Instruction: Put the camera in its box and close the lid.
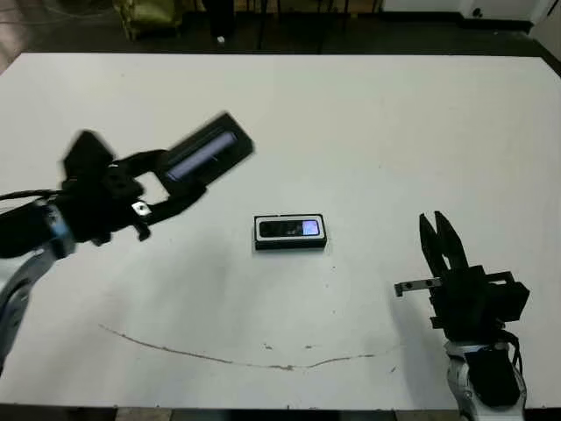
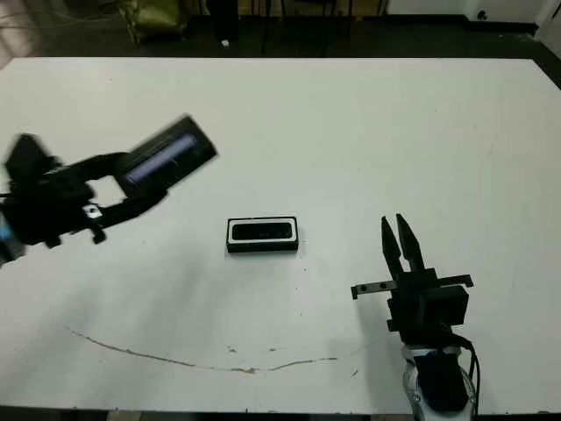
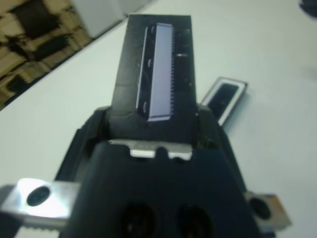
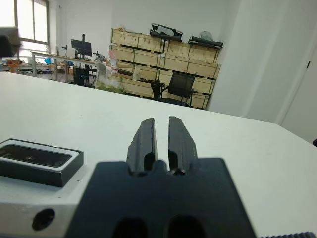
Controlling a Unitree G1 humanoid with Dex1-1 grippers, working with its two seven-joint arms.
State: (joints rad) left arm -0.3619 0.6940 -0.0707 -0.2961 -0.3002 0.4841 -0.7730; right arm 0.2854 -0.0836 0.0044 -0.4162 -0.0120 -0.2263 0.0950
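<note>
The box (image 1: 290,233) sits near the middle of the white table (image 1: 394,132), its long axis running across the robot's front, left to right; the camera (image 1: 292,230) lies inside it along the same axis, and in the left eye view its glossy bluish patch glints at the end towards the robot's right, while in the right eye view that patch hardly shows and the camera reads as a plain dark bar within the white lining; the left gripper (image 1: 180,186) is raised to the left of the box and clamps the lid (image 1: 209,149) by one short end, the lid's long axis slanting away from the robot and to its right, apparently clear of the table, though the head views are blurred there; the left wrist view gives what the head views cannot, the silvery-grey strip on the lid's upper face seen sharply, the fingers (image 3: 94,130) pressed on both edges, and the box beyond the lid's right side; the right gripper (image 1: 438,235) stands well to the right of the box with nothing in it, its fingers nearly together, a thin gap between them in the right wrist view, which also shows the box's black side wall from low down
</note>
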